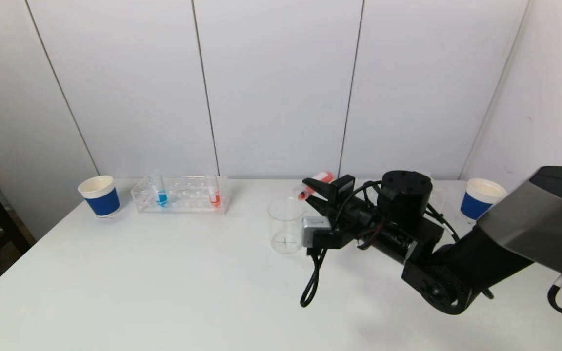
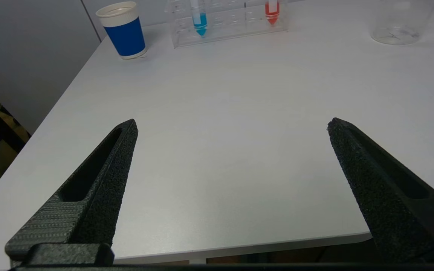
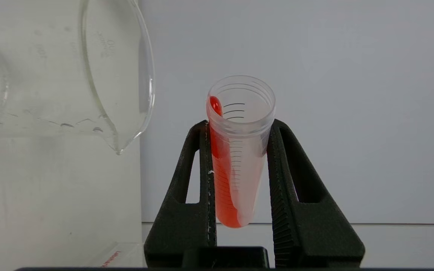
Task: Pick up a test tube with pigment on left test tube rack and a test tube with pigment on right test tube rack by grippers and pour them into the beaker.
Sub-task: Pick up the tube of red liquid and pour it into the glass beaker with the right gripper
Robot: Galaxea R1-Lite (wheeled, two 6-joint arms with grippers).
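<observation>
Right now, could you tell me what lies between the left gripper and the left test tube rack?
Only bare white table lies between the open left gripper and the left test tube rack, as the left wrist view shows.

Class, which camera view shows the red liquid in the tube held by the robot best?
The right wrist view: the tilted test tube, gripped by the right gripper, stands large in the middle of the frame, with red liquid reaching toward its open mouth beside the beaker. The head view shows the tube only small. The left wrist view misses it.
</observation>
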